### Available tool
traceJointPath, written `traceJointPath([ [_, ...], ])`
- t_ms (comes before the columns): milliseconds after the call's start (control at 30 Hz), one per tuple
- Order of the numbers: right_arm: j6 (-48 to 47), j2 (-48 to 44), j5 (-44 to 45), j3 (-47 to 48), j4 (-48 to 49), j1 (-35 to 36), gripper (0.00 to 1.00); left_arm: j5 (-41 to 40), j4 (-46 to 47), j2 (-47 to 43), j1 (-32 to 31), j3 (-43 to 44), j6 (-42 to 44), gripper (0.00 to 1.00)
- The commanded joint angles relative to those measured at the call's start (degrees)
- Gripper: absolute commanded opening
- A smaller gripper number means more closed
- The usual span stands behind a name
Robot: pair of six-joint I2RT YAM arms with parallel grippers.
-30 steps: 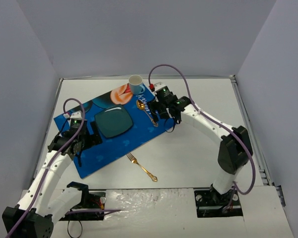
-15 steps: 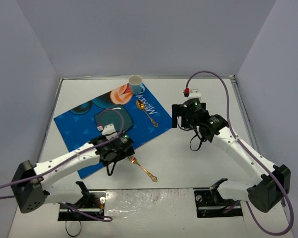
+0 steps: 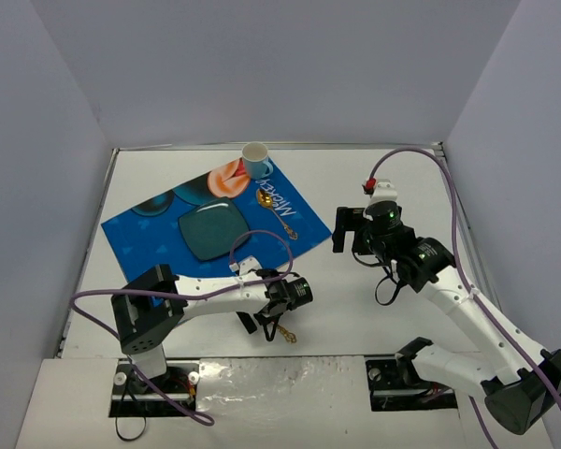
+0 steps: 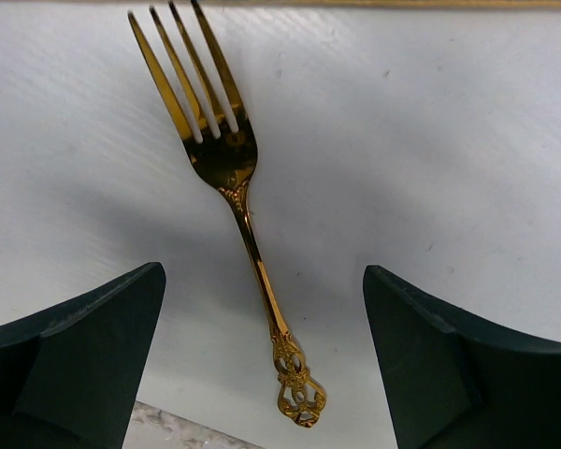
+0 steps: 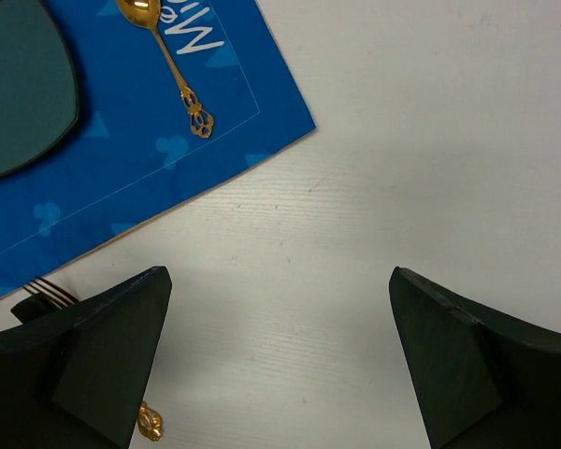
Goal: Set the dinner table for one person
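A gold fork (image 4: 248, 224) lies flat on the white dinner table (image 3: 355, 299), tines pointing away from me, just off the near edge of the blue placemat (image 3: 140, 234). My left gripper (image 4: 262, 318) hovers over its handle, open, one finger on each side and neither touching it. In the top view the left gripper (image 3: 266, 323) covers most of the fork (image 3: 288, 337). A teal square plate (image 3: 213, 231) and a gold spoon (image 3: 279, 213) rest on the placemat. My right gripper (image 5: 280, 309) is open and empty above bare table, right of the placemat.
A white-and-blue cup (image 3: 255, 159) stands at the far corner of the placemat. Grey walls close in the table on three sides. The left arm's purple cable (image 3: 262, 238) loops above the plate's near corner. The table's metal edge strip (image 3: 467, 234) runs down the right.
The left arm swung from the placemat's left side across to the fork. The right arm drew back to the right, away from the spoon, and its jaws widened.
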Motion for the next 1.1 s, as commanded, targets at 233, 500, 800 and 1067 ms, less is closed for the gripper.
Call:
traceJointPath([
  [233, -3.3, -1.7, -0.5, -0.9, 1.8, -0.5, 1.00, 1.0, -1.8, 0.4, -1.3, -1.1, -11.0, 0.53],
  [500, -3.6, -2.0, -1.5, -1.7, 1.8, -0.6, 1.00, 0.1, -2.3, 0.9, -0.9, -3.7, -12.2, 0.35],
  [800, -3.8, -2.5, -1.4, -2.4, 1.9, -0.7, 1.00, 0.2, -0.2, 0.5, 1.3, -5.7, -8.0, 0.03],
  [1067, -4.2, -2.7, -1.2, -2.3, 1.8, -0.7, 1.00, -5.9, -8.5, -2.5, 2.1, 1.5, 1.6, 0.00],
])
